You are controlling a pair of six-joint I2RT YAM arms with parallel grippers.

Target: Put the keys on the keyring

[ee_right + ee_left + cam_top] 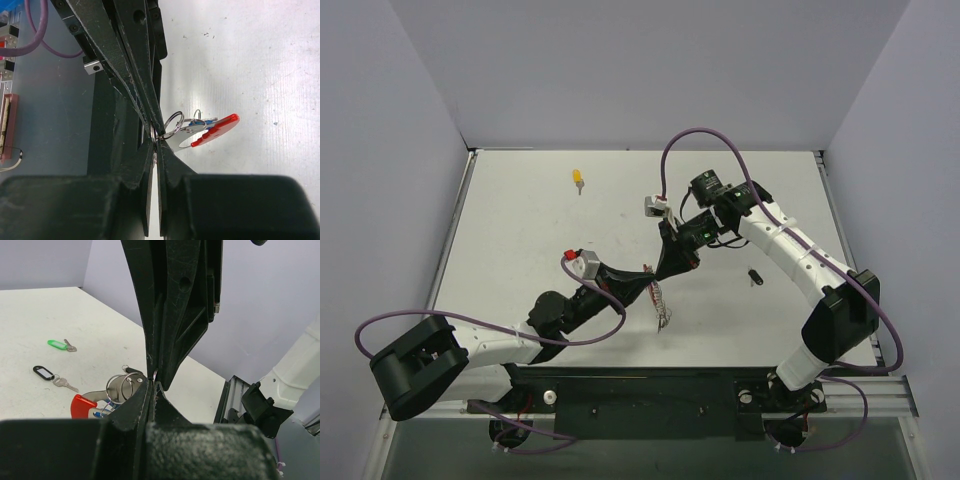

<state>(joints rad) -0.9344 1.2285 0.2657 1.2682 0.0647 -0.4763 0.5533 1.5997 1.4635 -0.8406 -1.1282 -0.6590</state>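
Observation:
Both grippers meet tip to tip above the table's middle. My left gripper [652,285] [152,382] is shut on the keyring [120,386], a bunch of silver rings with a red piece [82,405] that hangs just beside the tips. My right gripper [667,272] [156,145] is shut too, with a thin silver ring of the keyring [172,122] pinched between its jaws. A blue key [205,121] hangs on the bunch by the red piece [216,129]. Loose keys lie on the table: yellow [579,178], green [60,344], and one with a black-outlined tag [45,372] [754,277].
Grey walls [420,150] close the white table [520,230] on three sides. A metal rail [225,400] runs along one edge. Purple cables [690,140] loop over both arms. The right arm's base [300,370] stands beyond that rail.

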